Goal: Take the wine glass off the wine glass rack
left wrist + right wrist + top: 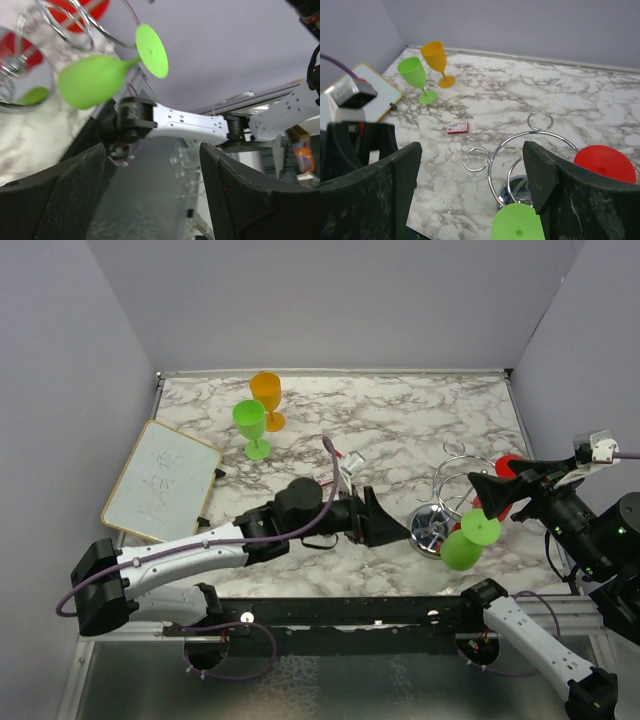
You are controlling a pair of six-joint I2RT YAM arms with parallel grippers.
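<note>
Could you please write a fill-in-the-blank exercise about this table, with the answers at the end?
At the wine glass rack are a red glass and a ____ glass.
Near the far edge, a green glass stands beside an ____ one.
The whiteboard lies on the table's ____ side.
Answers: green; orange; left.

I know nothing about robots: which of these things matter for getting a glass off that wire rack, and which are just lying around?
For the job: wine glass rack; hanging green glass; hanging red glass.

Lying about: orange glass and standing green glass at the back; whiteboard; small red card.
</note>
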